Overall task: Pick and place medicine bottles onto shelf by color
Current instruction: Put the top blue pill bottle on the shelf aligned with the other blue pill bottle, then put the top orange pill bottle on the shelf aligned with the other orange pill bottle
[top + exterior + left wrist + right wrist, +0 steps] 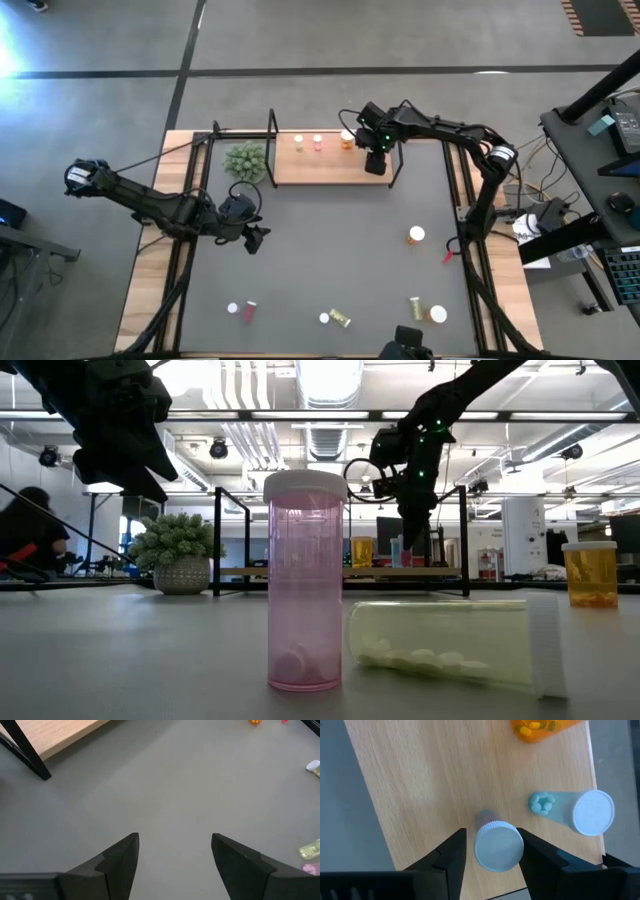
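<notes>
High view: right gripper sits over the right end of the shelf, at the far side of the grey mat. Left gripper hangs over bare mat at the left, holding nothing.

Right wrist view: the right gripper's fingers stand on either side of a white-capped bottle upright on the shelf board. There is a thin gap between cap and left finger, so spread, not pinching. Just beside it stands a pale blue bottle with blue pills inside, also on the board. An orange bottle with yellow pills is further along the board.

Left wrist view: left fingers are spread wide with plain mat between them.

More on the shelf, from the high view: three upright bottles along the far edge, one yellowish, one pink, one orange. A small green plant stands at the shelf's left end.

Still loose on the mat:
- orange bottle at the right, upright
- small red tag near the mat's right edge
- white cap and red bottle near left front
- yellow-green bottle lying down, front centre
- yellow-green bottle and a wider white-capped one at front right

Low view: pink bottle is upright with a clear yellowish one lying beside it.
</notes>
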Controlling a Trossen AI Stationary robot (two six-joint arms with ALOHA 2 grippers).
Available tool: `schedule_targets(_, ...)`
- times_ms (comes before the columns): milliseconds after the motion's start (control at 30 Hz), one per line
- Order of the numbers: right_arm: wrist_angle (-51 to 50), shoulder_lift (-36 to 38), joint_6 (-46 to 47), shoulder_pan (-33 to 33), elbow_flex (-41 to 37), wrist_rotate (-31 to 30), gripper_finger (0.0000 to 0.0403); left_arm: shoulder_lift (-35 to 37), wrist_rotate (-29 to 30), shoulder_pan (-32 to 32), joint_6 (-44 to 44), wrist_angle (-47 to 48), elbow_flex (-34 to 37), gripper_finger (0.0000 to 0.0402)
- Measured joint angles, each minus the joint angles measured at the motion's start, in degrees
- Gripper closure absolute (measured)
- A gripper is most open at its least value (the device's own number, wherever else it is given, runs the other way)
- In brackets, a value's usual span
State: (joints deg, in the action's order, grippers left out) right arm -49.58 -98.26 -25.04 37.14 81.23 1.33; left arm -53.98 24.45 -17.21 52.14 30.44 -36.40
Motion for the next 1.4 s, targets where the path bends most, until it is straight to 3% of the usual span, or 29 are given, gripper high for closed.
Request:
schedule_targets(633, -12.78, 0.31, 6.34, 0.0, 11.9, -0.43, 0.0185, 0.0, 0.0, 0.0, -0.43, 0.03, 0.02, 0.0169)
schedule_targets(900, -20.38, 0.33, 16.93, -1.89, 21.96, 0.49, 0.0181, 0.0, 0.0, -0.01, -0.48, 0.03, 0.04, 0.0169)
schedule_targets(1233, -40.81, 0.35, 33.95, -15.83, 29.11, 0.67, 0.0181, 0.0, -0.35, 0.0, -0.5, 0.07, 0.13, 0.0169)
schedule_targets(1400, -40.34, 3.21, 47.21, -26.2, 27.08, 0.65, 0.0181, 0.0, -3.15, -0.02, -0.52, 0.05, 0.13, 0.0169)
